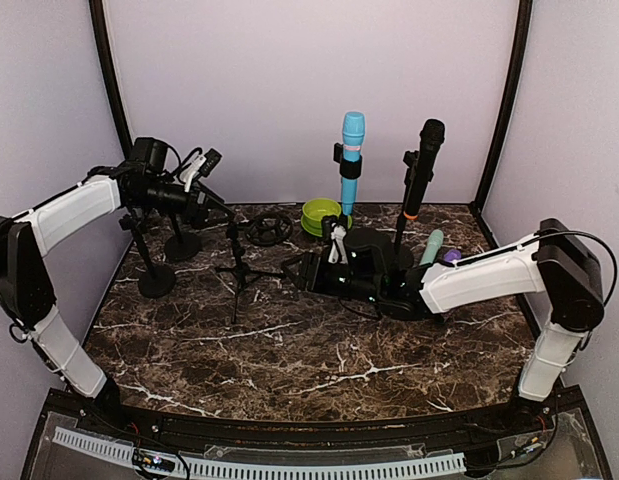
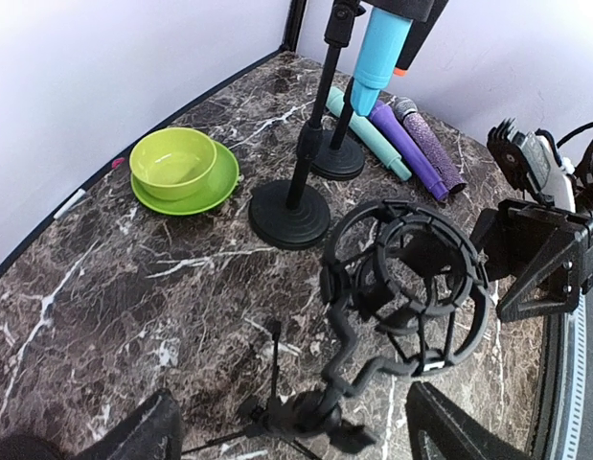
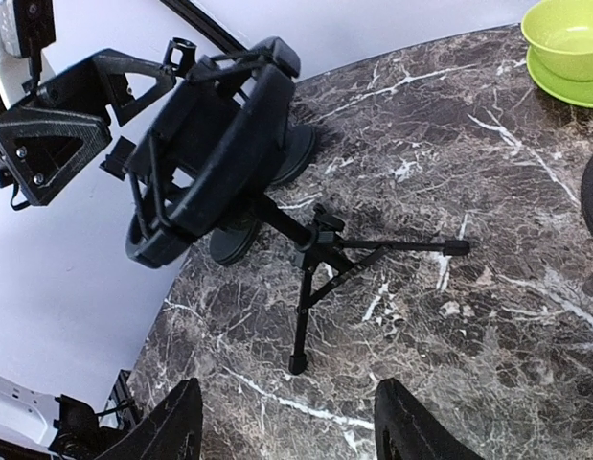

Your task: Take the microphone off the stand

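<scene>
Empty black ring shock mount (image 2: 401, 207) on small black tripod stand (image 3: 310, 259), left of centre; left gripper (image 2: 296, 426) and right gripper (image 3: 291, 422) flanking, jaws apart, empty.

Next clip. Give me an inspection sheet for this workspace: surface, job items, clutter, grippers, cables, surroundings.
Surface: dark marble tabletop, no spills seen.
Job's things: blue microphone and black microphone upright in stands; shock mount on tripod stand between both grippers, empty.
Clutter: green bowl on green plate; teal microphone and two purple microphones lying flat; two round-base stands at left.
Grippers: left gripper open; right gripper open; nothing held.
Cables: black cable looping over right arm.
Surroundings: plain pale walls, black corner posts.
</scene>
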You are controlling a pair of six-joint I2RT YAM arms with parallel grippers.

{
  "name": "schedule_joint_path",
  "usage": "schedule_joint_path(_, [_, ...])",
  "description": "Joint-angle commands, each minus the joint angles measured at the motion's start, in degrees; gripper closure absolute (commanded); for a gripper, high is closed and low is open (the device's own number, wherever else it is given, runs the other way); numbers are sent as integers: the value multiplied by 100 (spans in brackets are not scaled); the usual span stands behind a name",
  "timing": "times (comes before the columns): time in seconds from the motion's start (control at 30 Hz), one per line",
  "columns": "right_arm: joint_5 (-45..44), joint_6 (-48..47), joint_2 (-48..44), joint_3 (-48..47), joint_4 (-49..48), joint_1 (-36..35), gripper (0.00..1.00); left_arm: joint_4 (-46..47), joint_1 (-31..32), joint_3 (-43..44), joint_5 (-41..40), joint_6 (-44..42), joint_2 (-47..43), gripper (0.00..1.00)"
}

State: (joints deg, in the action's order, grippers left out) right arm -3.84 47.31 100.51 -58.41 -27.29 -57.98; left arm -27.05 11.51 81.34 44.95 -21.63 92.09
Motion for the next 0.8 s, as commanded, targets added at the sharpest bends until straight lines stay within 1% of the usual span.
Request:
schedule_joint_path(0.0, [-424, -295, -288, 21, 320, -117, 38, 194, 223, 150, -206, 193, 230, 18])
schedule_joint_path(0.13, [-545, -342, -420, 62, 431, -117, 38, 210, 365, 87, -619, 37, 381, 18])
schedule_joint_path(0.27, [-584, -376, -510, 96, 460, -117, 39, 191, 370, 59, -828, -37, 530, 20])
schedule_joint_path(0.57, [-668, -424, -607, 170, 490, -118, 39, 40, 396, 48, -796, -197, 508, 20])
schedule_joint_path(0.77, [-671, -407, -611, 190, 471, -117, 39, -43, 407, -360, -912, -356, 410, 23])
